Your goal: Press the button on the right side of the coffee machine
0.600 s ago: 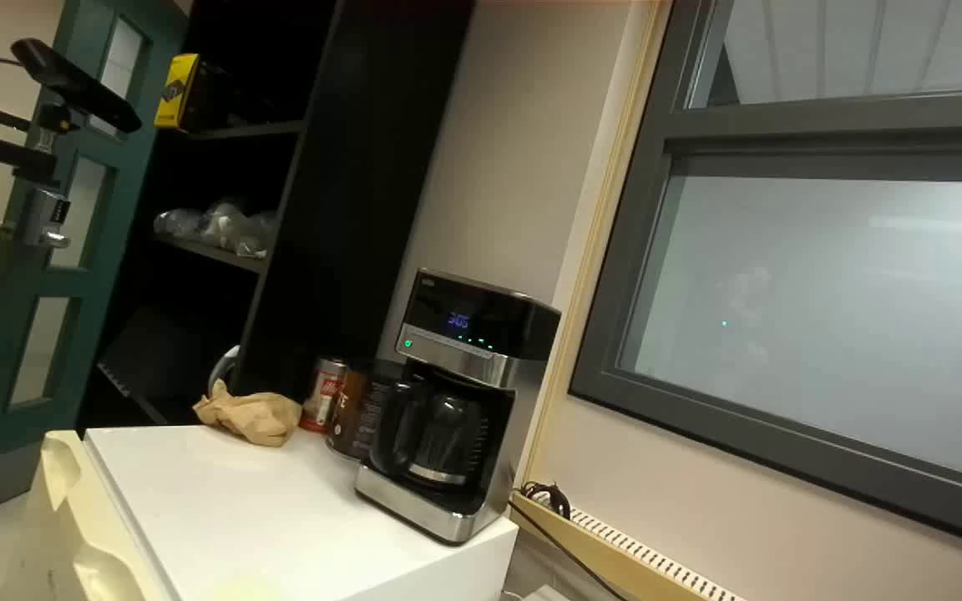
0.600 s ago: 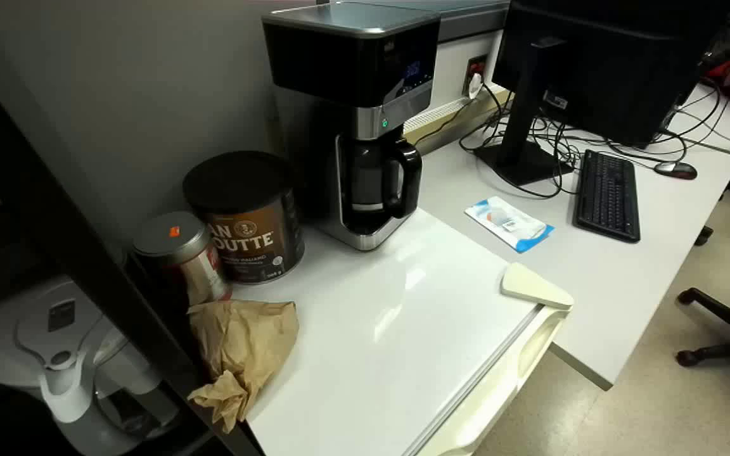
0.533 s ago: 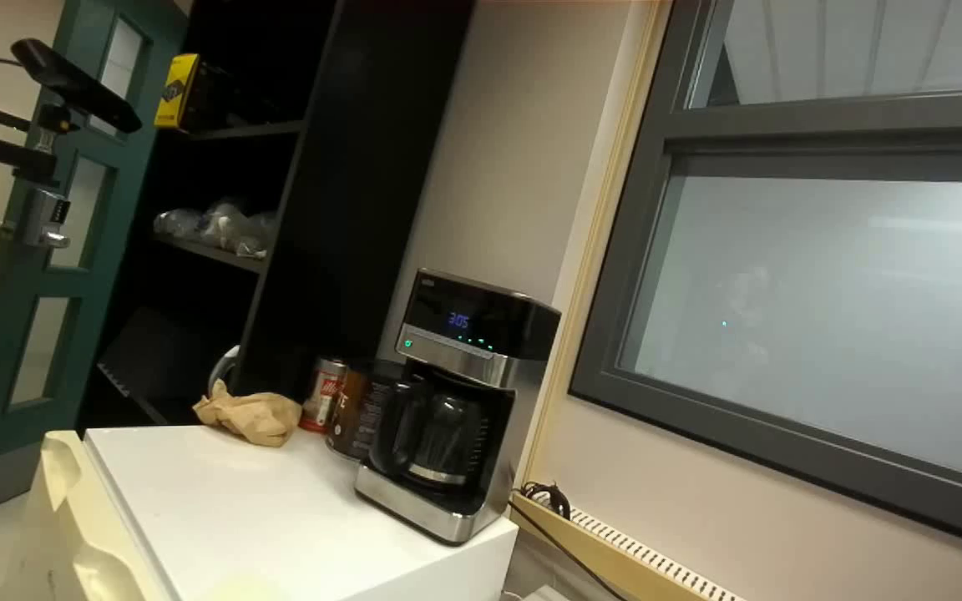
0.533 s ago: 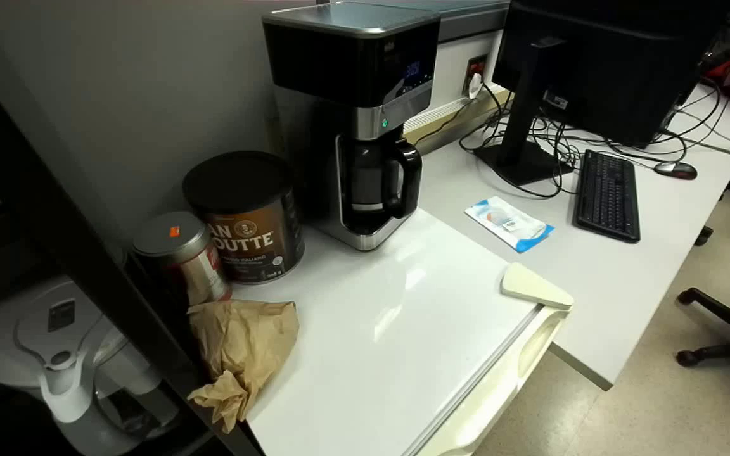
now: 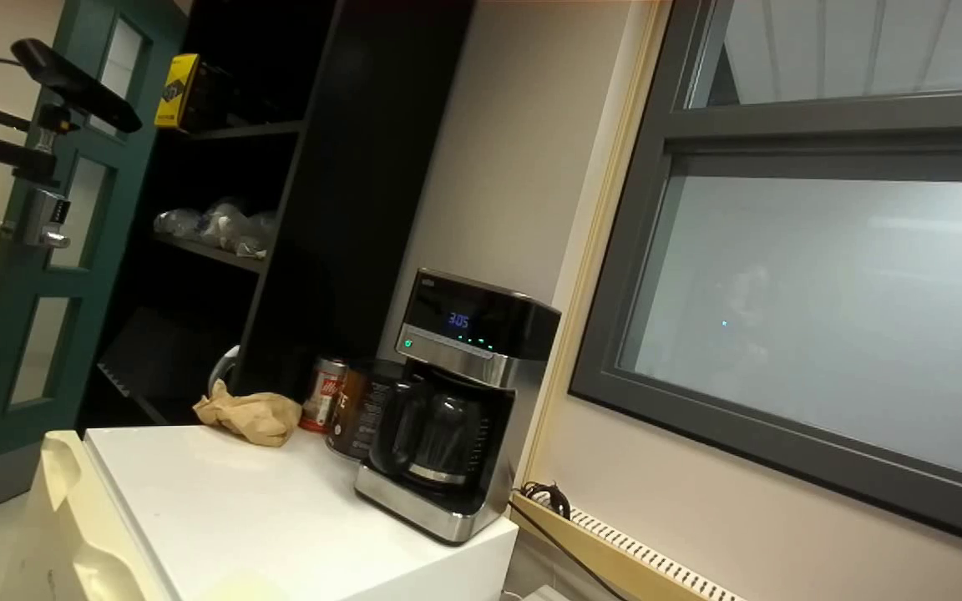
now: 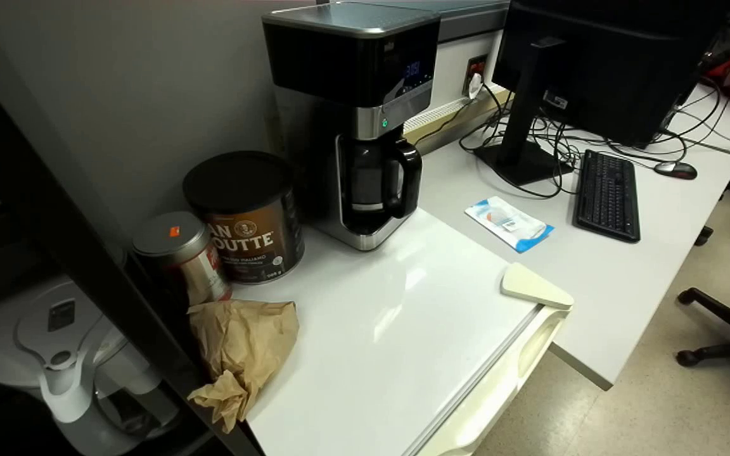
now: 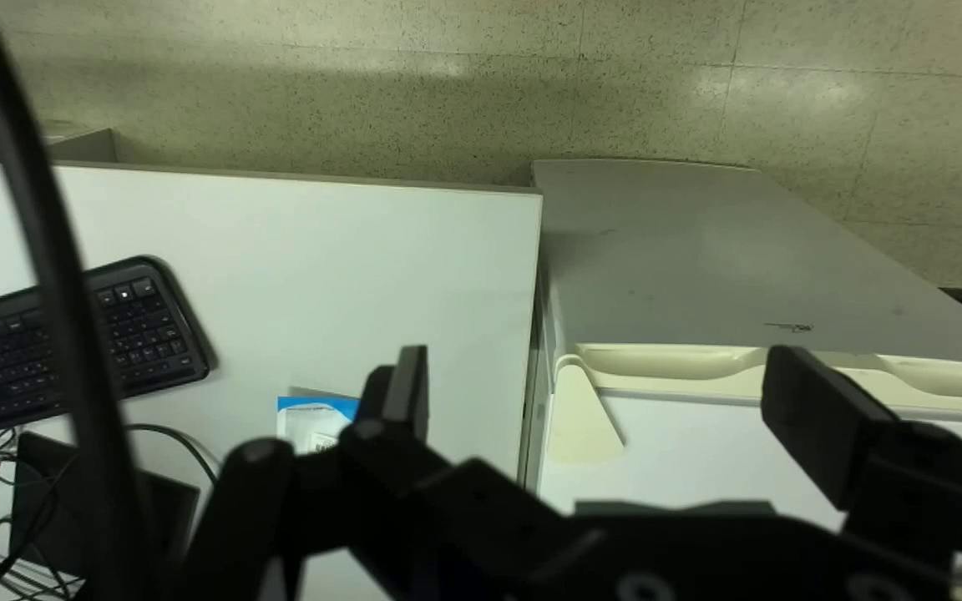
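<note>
The coffee machine (image 5: 458, 359) is boxy and black with a silver control band and stands upright on a white-topped cabinet. It also shows in an exterior view (image 6: 352, 69). Its dark glass carafe (image 5: 448, 434) sits inside. A blue clock display glows on its upper front. Small green lights (image 5: 475, 340) glow below and right of the display. A green-lit button (image 5: 407, 343) is at the band's left end. My gripper (image 7: 598, 355) is open and empty, its fingers wide apart above the cabinet and desk in the wrist view. The machine is out of the wrist view; both exterior views lack the gripper.
A large brown can (image 6: 248, 234), a small reddish can (image 6: 191, 259) and a crumpled paper bag (image 6: 244, 354) stand beside the machine on the cabinet (image 6: 390, 354). A desk holds a monitor (image 6: 593, 69), keyboard (image 6: 607, 196) and packet (image 6: 509, 223). A dark shelf (image 5: 347, 184) stands behind.
</note>
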{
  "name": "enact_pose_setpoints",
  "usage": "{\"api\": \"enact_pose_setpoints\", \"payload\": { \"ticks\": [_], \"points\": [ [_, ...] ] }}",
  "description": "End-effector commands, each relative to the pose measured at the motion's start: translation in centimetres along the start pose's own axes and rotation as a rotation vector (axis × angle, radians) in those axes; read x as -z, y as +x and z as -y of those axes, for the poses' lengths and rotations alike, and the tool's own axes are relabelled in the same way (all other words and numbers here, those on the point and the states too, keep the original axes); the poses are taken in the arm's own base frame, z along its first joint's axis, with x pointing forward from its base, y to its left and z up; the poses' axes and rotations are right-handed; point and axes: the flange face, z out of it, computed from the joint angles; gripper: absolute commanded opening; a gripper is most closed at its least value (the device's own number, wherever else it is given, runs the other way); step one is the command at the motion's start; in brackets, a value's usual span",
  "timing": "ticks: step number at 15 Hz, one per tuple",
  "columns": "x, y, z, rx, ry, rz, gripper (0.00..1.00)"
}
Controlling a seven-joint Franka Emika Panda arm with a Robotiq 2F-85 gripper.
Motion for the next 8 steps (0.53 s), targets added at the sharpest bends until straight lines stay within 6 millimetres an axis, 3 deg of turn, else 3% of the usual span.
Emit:
{"api": "enact_pose_setpoints", "payload": {
  "ticks": [1, 8],
  "points": [
    [0.2, 1.1, 0.4, 0.031, -0.025, -0.002, 1.00],
    [1.1, 8.1, 0.4, 0.154, -0.101, -0.075, 1.00]
  ]
}}
